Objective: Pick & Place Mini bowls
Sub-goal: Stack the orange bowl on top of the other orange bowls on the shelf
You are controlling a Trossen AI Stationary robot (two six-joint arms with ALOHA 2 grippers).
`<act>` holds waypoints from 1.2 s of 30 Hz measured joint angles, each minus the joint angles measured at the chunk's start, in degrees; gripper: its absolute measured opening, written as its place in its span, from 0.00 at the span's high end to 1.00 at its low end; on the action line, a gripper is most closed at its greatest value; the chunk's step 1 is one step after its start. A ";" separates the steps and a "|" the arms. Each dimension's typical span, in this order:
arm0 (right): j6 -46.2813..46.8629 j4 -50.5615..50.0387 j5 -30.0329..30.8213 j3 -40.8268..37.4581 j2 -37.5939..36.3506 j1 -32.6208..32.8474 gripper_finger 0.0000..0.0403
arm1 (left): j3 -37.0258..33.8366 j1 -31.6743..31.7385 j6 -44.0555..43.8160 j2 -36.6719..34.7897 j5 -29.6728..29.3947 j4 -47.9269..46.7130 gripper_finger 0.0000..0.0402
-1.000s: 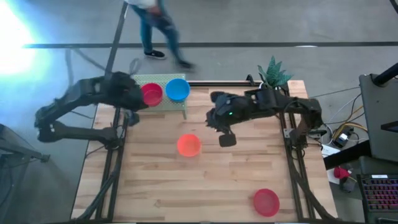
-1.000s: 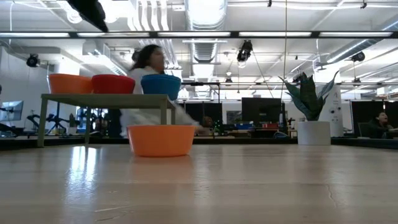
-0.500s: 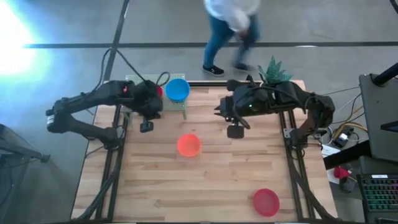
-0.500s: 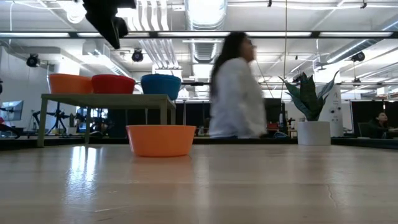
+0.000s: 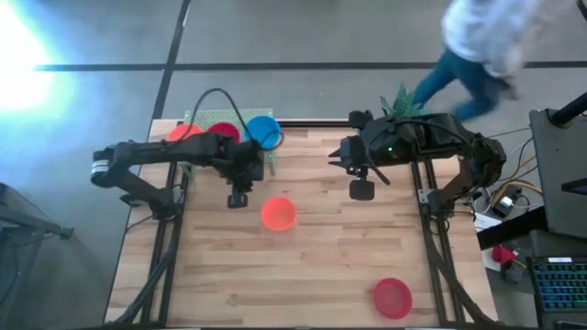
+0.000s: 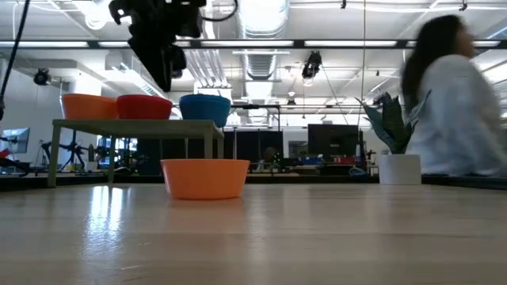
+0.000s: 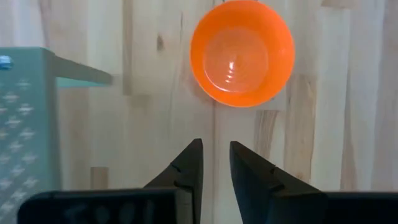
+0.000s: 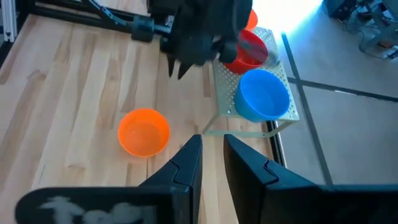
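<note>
Left gripper (image 7: pixel 215 163) slightly parted, empty, above table left of orange bowl (image 7: pixel 242 53); raised rack (image 6: pixel 135 124) clear in low view.

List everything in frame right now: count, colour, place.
Rack: 1, pale green perforated stand, far-left part of table.
Bowls on rack: 3; orange, red, blue.
Orange bowl: 1, on table near centre, in front of rack.
Red bowl: 1, near-right part of table.
Plant: 1, green leaves in white pot, far-right edge.
Table: 1, light wood.
Person: 1, white top, jeans, walking behind the table.
Left gripper: empty, slightly open, above table between rack and orange bowl.
Right gripper: empty, above table right of centre.
</note>
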 joint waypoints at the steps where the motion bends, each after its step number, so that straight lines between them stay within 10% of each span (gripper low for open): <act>1: 0.00 -0.06 0.00 0.00 -0.12 0.00 0.84 | 0.00 -0.37 -0.21 0.90 -0.03 0.16 0.82; 36: -4.14 -1.01 -0.15 -0.02 -0.87 -0.02 0.84 | -20.92 -4.62 -19.41 9.06 -7.72 36.65 0.82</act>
